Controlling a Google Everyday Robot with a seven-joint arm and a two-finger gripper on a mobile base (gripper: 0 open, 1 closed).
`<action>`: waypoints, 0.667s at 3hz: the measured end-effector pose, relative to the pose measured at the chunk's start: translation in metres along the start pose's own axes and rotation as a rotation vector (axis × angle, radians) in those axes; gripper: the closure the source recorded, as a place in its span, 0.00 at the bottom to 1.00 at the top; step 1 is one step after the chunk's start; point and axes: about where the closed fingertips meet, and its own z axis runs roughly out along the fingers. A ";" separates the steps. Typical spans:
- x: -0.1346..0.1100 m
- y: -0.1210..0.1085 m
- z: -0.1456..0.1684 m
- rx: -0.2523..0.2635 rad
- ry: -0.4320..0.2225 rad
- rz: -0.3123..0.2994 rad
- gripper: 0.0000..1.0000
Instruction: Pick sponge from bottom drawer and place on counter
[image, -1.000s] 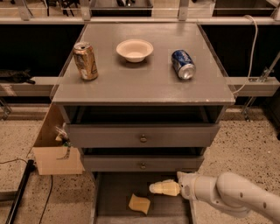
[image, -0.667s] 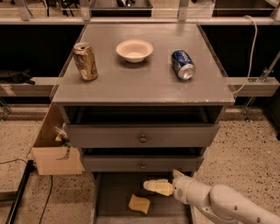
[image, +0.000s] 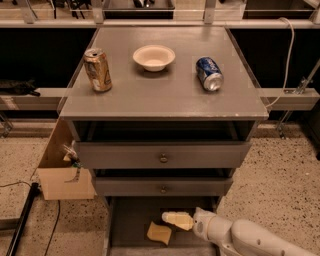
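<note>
Standing in the single camera view: flat matte grey counter (image: 165, 100) atop a drawer cabinet. On it: upright gold drinks can (image: 98, 70) at left, round white bowl (image: 154, 57) at rear centre, blue drinks can (image: 209, 73) lying on its side at right.

Below, under two closed knobbed drawers (image: 163, 157), the grey bottom drawer (image: 131, 220) is pulled open.

Small flat pale yellow sponge (image: 159, 233) lies on its dark floor.

Cream two-finger gripper (image: 170, 218) on a white arm reaches in from the right, just beside the sponge and holding nothing; whether it is parted or closed cannot be told.

Brown cardboard box (image: 62, 175) sits left of the cabinet.
</note>
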 end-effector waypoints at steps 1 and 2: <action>0.016 -0.043 0.027 0.089 0.028 0.088 0.00; 0.016 -0.043 0.027 0.089 0.028 0.088 0.00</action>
